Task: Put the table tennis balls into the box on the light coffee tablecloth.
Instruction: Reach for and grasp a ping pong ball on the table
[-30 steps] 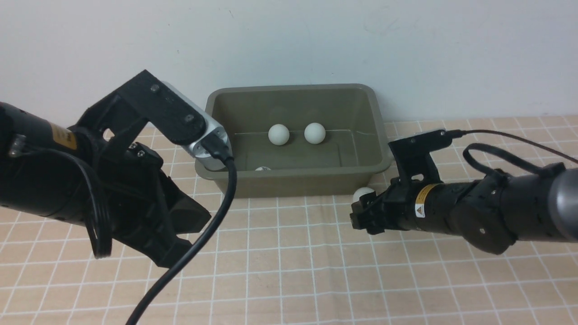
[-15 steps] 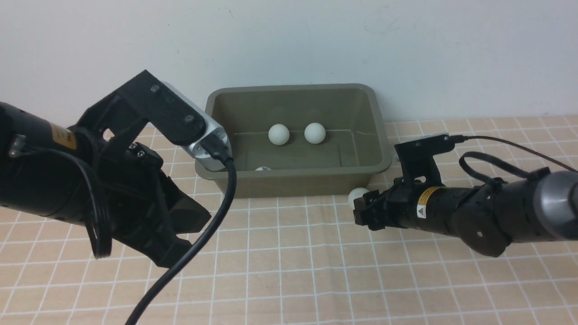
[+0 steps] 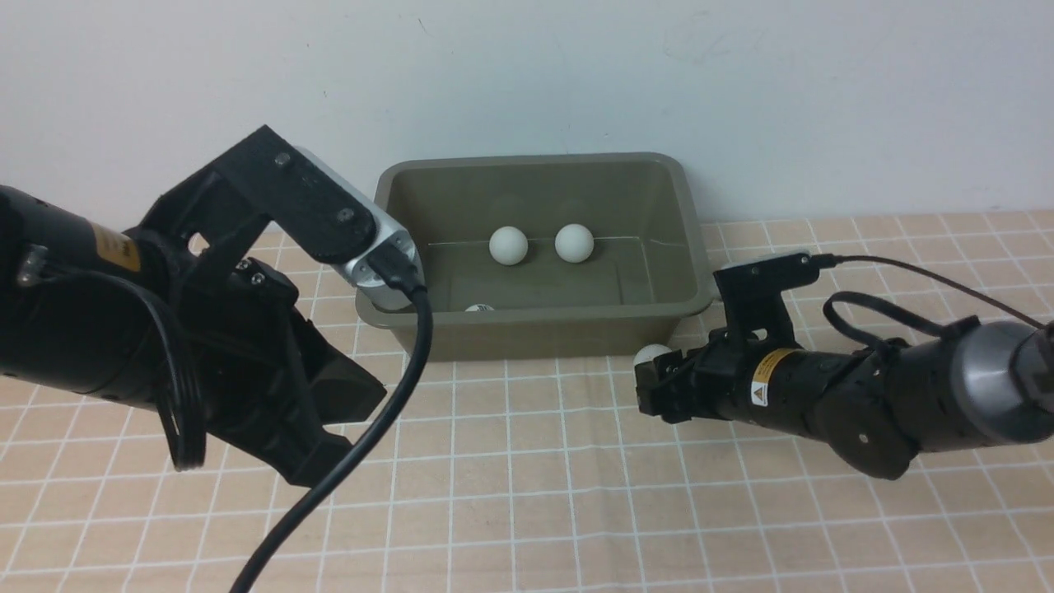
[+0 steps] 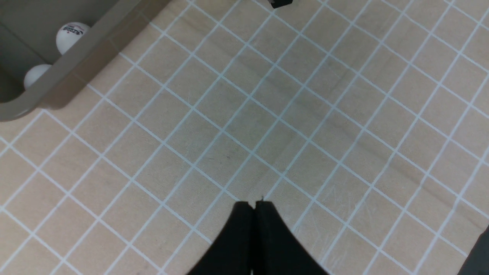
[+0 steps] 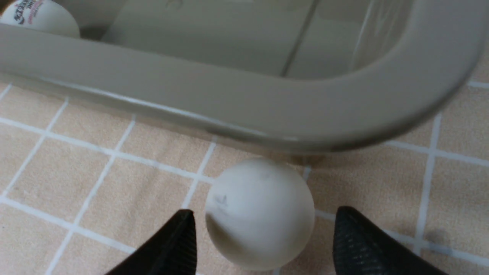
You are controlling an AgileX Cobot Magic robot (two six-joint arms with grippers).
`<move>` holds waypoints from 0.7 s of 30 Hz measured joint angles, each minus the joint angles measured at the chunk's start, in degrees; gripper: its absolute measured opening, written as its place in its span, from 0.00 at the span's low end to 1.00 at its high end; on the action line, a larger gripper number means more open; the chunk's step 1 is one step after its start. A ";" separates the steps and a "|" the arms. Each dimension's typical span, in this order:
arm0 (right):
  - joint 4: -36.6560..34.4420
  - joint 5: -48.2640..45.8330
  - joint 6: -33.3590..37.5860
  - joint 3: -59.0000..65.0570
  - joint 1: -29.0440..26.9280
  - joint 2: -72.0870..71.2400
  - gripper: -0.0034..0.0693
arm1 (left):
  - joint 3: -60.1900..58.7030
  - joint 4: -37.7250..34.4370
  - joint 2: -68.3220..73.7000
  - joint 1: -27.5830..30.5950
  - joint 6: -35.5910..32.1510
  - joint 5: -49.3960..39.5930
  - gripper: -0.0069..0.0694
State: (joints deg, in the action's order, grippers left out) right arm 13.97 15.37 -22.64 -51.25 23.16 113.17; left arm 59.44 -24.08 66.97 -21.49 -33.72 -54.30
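"Eyes on the loose table tennis ball (image 5: 259,217)! Where is it?"

"Outside the box, down on the light coffee tablecloth (image 3: 510,461), right beside the near right corner of the olive-green plastic box (image 3: 535,333). The flared rim runs close by it."

"And the right tool (image 5: 264,212)?"

"Apart! One fingertip on either side of that ball, with a gap showing on both sides. No grip there."

"Now the box itself. What's inside?"

"The front view gives us two white table tennis balls, the middle-left one (image 3: 508,245) and the middle-right one (image 3: 574,243), side by side but not touching. Then a sliver of a third, the logo ball (image 3: 479,308), peeking over the near rim towards the left."

"Anything more from the left wrist?"

"Two balls in the box close to its wall, one with dark print facing up, the other partly hidden by the rim."

"And the left tool (image 4: 253,206)?"

"Fingertips together, nothing between them, over the gridded cloth."

"Behind it all?"

"A pale wall (image 3: 527,74), beyond the box's far side."
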 joint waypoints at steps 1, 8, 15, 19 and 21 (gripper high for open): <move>0.00 0.30 0.00 -0.05 0.00 0.08 0.65 | 0.00 0.00 0.00 0.00 0.00 0.18 0.00; -0.26 3.04 -0.07 -0.17 0.00 1.06 0.65 | 0.00 0.00 0.00 0.00 0.00 1.03 0.00; -1.28 4.32 -0.07 -0.17 0.00 2.58 0.60 | 0.00 0.00 0.00 0.00 0.00 1.53 0.00; -2.86 4.36 -0.07 -0.17 0.00 2.64 0.53 | 0.00 0.00 0.00 0.00 0.00 1.65 0.00; -3.16 3.98 -0.07 -0.17 0.00 2.64 0.53 | 0.00 0.00 0.00 0.00 0.00 1.76 0.00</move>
State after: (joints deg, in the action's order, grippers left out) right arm 10.81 19.35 -22.71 -51.42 23.16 115.80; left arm 59.44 -24.08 66.97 -21.49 -33.72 -52.54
